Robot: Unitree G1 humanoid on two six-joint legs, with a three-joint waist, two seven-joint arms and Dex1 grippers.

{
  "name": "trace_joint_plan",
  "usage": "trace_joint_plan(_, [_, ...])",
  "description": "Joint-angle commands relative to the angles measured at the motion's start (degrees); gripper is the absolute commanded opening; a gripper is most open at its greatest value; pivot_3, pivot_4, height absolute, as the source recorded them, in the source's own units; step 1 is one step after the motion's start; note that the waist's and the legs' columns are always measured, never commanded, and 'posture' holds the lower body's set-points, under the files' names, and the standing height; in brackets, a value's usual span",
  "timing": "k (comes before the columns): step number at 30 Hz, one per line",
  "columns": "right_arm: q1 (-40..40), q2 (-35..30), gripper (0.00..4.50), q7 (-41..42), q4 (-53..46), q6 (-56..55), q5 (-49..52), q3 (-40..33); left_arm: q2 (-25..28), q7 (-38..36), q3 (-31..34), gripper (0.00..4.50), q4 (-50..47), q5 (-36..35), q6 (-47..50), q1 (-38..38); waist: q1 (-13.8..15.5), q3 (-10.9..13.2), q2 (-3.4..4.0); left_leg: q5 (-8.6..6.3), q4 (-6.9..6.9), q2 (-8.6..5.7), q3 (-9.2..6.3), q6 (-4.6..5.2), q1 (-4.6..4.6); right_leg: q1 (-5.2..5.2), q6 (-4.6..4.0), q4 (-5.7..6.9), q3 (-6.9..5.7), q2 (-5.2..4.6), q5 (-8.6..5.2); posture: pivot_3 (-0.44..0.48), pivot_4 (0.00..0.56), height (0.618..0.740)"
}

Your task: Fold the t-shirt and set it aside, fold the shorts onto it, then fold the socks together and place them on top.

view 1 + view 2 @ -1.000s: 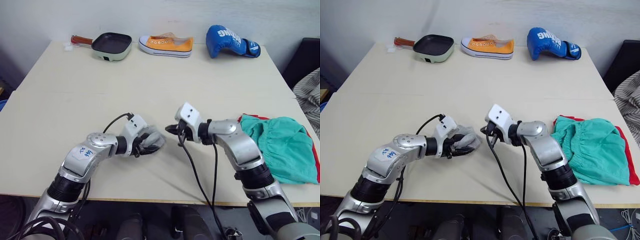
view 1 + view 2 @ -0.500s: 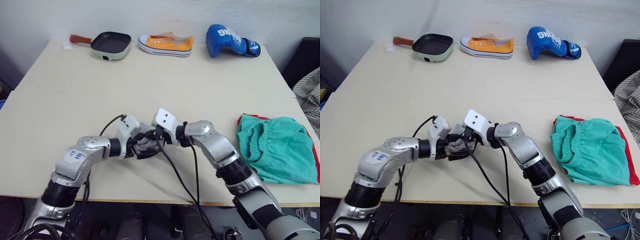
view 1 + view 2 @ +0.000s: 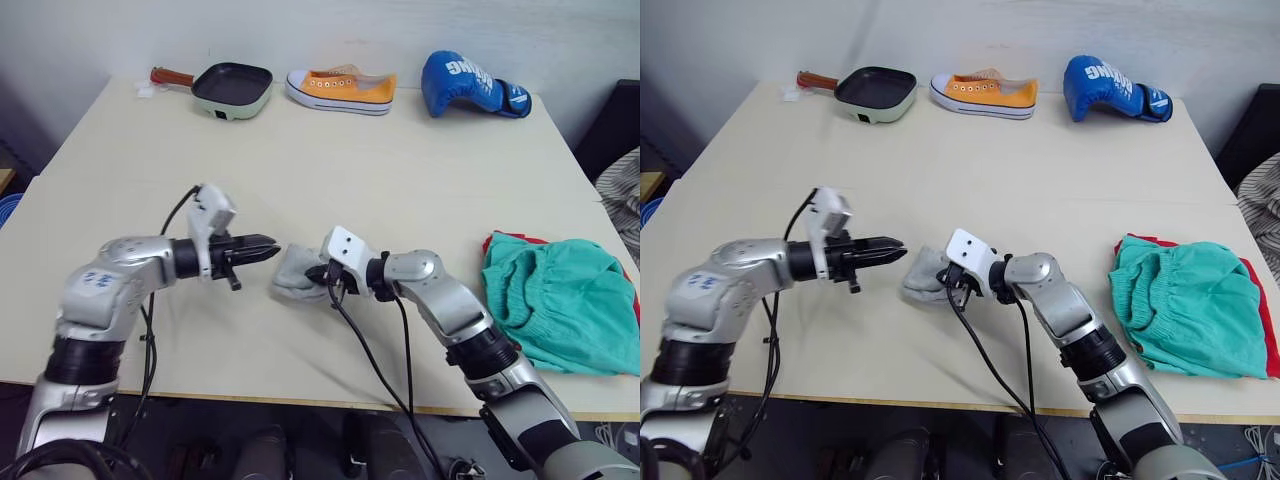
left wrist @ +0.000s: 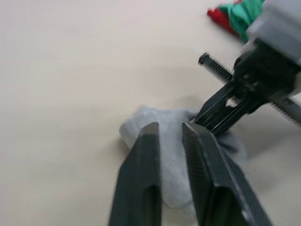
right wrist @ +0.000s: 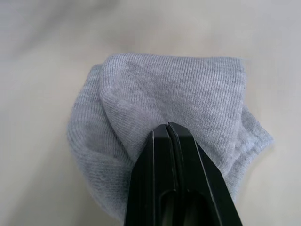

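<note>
Socks (image 3: 924, 278) lie bunched mid-tabletop (image 3: 1040, 170), pinched by the right hand (image 3: 956, 283). Left hand (image 3: 892, 246) hovers just beside them, fingers nearly together, empty. Shorts (image 3: 1180, 305) cover the t-shirt (image 3: 1262, 330) far right.

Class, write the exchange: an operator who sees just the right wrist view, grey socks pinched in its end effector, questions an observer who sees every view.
Operator: Where is the other arm?
Observer: The left end effector points at the socks from the robot's left, holding nothing.
Operator: Where do the socks go?
Observer: The shorts lie on the t-shirt near the table's right edge, right of the right end effector.
Operator: Any clutter?
Observer: A pan, shoe and boxing glove line the far edge.
</note>
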Motion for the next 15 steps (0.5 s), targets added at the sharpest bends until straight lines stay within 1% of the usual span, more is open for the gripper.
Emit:
trace_joint_plan(1, [0.94, -1.24, 0.00, 0.61, -1.02, 0.42, -0.39, 0.06, -1.37, -4.27, -5.73, 0.04, 4.59, 5.49, -7.83, -2.66, -0.13, 0.00, 0.00, 0.00, -0.01, 0.01, 0.00, 0.00, -0.02, -0.02, 0.00, -0.01, -0.01, 0.02, 0.00, 0.000, 0.150, 0.740])
trace_joint_plan(2, [0.97, -1.50, 0.00, 0.72, -1.26, 0.32, -0.48, 0.06, -1.91, -5.15, -6.96, 0.04, 6.04, 6.55, -9.20, -3.34, -0.13, 0.00, 0.00, 0.00, 0.00, 0.01, 0.00, 0.00, -0.04, -0.03, 0.00, 0.00, -0.02, 0.02, 0.00, 0.000, 0.150, 0.740])
trace_joint_plan(5, [1.27, -3.29, 0.00, 2.55, -3.90, 1.19, 0.31, -0.15, -2.44, -6.60, -11.67, 0.04, 11.48, 13.09, -15.95, -5.10, -0.13, 0.00, 0.00, 0.00, 0.05, 0.02, 0.01, 0.01, -0.07, -0.04, 0.00, 0.01, -0.04, 0.03, 0.00, 0.000, 0.150, 0.740])
trace_joint_plan(7, [1.09, -4.41, 0.00, 4.22, -6.61, 3.10, 2.16, -1.25, -3.12, -6.64, -13.17, 0.04, 14.20, 15.96, -19.00, -6.12, -0.11, 0.00, 0.00, 0.00, 0.07, 0.02, 0.02, 0.01, -0.07, -0.04, 0.00, 0.04, -0.04, 0.03, 0.00, 0.000, 0.150, 0.740])
trace_joint_plan(11, [-1.98, -2.15, 0.00, 1.86, -8.00, 7.41, 5.62, -5.43, -4.56, -7.72, -13.43, 0.04, 15.05, 17.07, -20.47, -6.25, -0.09, 0.00, -0.01, 0.00, 0.09, 0.04, 0.01, 0.04, -0.06, -0.04, 0.00, 0.08, -0.03, 0.01, 0.00, 0.000, 0.150, 0.740])
trace_joint_plan(15, [-5.14, 1.57, 0.00, -1.14, -5.35, 7.82, 5.25, -5.48, -5.06, -8.57, -13.16, 0.04, 13.94, 17.95, -20.75, -4.85, -0.22, 0.00, 0.00, 0.01, 0.11, 0.06, 0.01, 0.05, -0.06, -0.07, 0.00, 0.16, -0.02, 0.01, 0.00, 0.000, 0.150, 0.740])
